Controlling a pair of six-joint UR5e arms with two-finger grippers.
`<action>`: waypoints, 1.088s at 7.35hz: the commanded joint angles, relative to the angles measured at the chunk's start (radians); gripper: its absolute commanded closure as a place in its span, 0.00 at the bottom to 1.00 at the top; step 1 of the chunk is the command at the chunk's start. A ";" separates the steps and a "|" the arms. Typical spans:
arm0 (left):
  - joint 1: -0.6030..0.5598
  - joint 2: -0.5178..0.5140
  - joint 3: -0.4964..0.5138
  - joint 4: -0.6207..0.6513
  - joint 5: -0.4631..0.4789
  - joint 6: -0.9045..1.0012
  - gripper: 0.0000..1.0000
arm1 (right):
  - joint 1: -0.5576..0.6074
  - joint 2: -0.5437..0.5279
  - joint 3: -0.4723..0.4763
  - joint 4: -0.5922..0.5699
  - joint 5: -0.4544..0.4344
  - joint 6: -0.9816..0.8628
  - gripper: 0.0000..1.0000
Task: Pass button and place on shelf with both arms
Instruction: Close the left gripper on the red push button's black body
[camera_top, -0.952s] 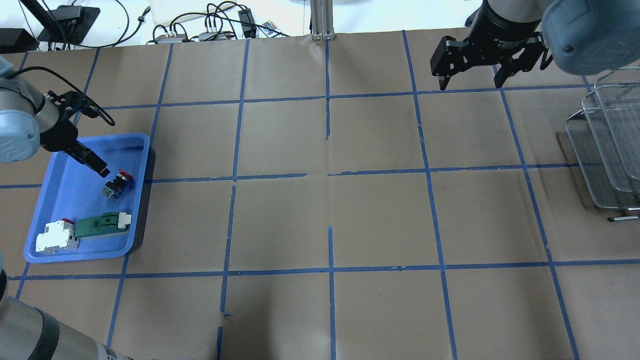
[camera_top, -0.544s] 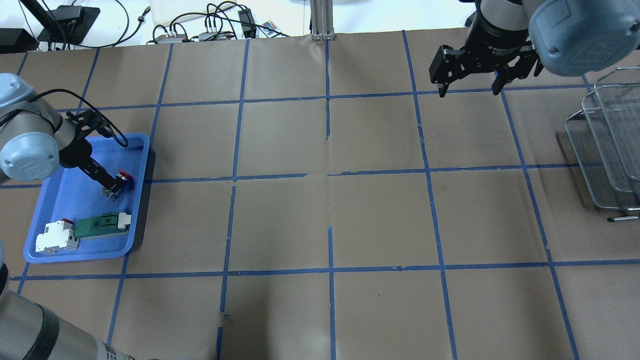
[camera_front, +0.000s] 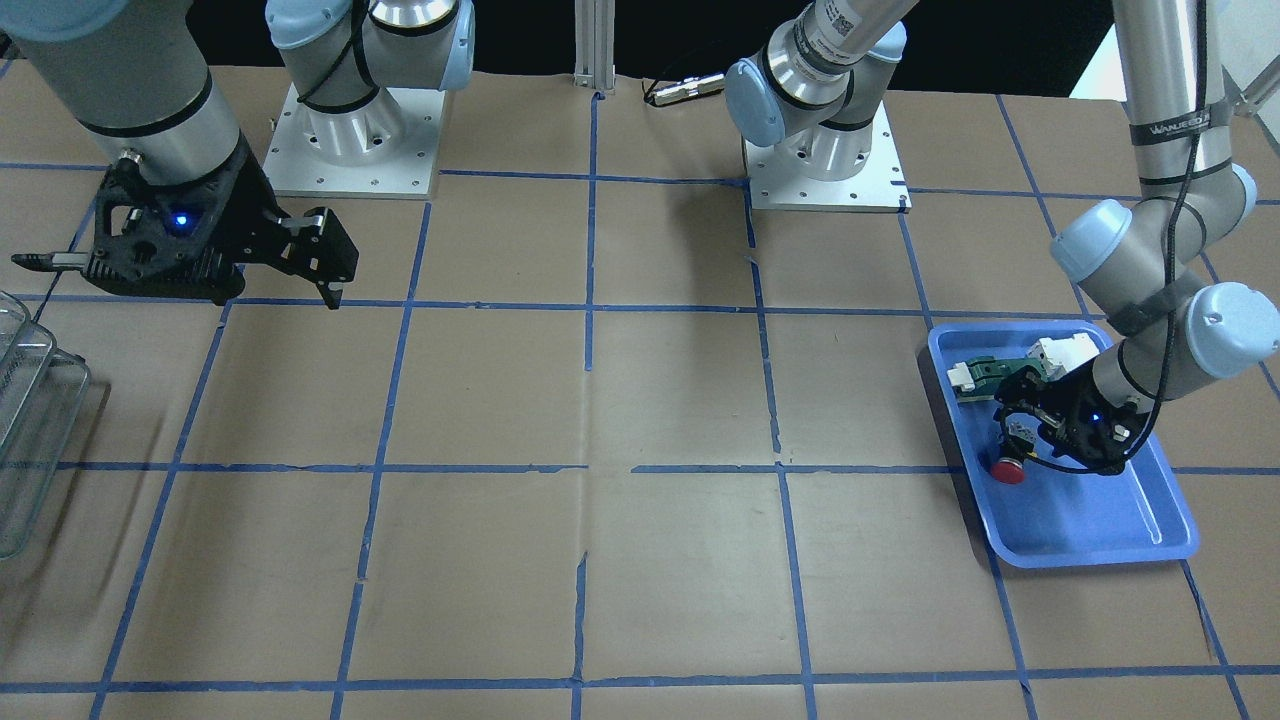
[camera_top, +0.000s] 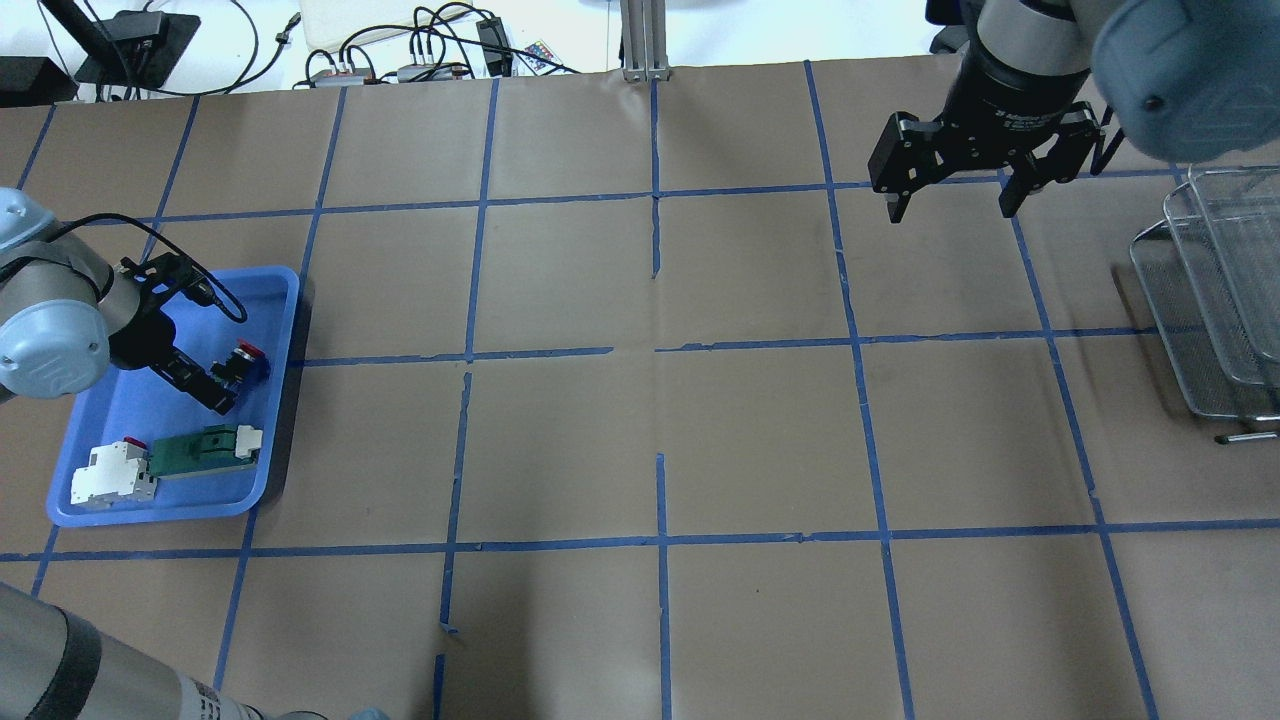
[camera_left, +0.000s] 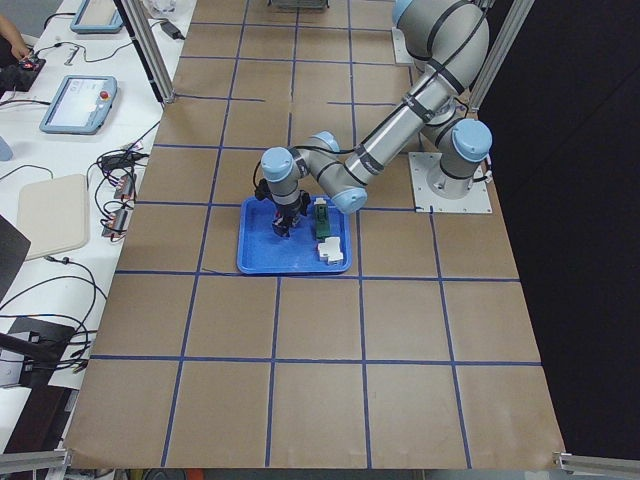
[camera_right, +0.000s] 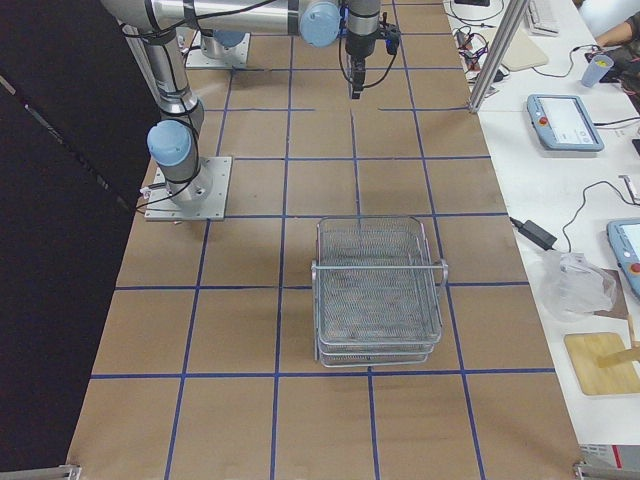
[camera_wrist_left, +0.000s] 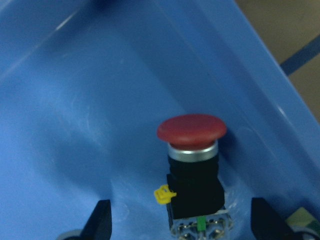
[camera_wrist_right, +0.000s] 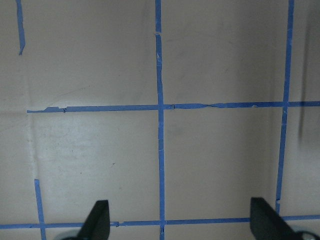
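Where the button (camera_wrist_left: 192, 165) lies, on its side on the floor of the blue tray (camera_top: 130, 400), its red cap points toward the tray's wall nearest the middle of the surface (camera_top: 660, 440), and its black body points back toward the left arm. The left end effector (camera_top: 222, 383) is down inside the tray with its fingers spread wide. In the wrist view one finger stands on each side of the button's body, with a clear gap on both sides, so nothing is gripped. Further along the tray, apart from the button, a green part (camera_top: 200, 447) lies next to a white-and-red block (camera_top: 112, 472).

Far across the surface, the right end effector (camera_top: 950, 205) hangs above the brown paper with its fingers apart and nothing between them. Its wrist view shows only paper and blue tape lines. The shelf (camera_top: 1185, 340) stands at the surface's end on the robot's right, near that arm and well apart from the tray. Its wire-mesh tiers hold nothing that can be made out.
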 joint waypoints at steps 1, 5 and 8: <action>-0.002 -0.001 -0.008 0.002 -0.019 -0.005 0.12 | 0.004 -0.007 0.000 0.001 0.008 -0.005 0.00; -0.003 0.005 -0.006 0.002 -0.046 0.000 0.34 | 0.010 -0.010 0.003 -0.078 0.023 -0.193 0.00; -0.003 0.002 0.001 0.002 -0.045 0.003 1.00 | 0.007 -0.010 0.039 -0.093 0.237 -0.320 0.00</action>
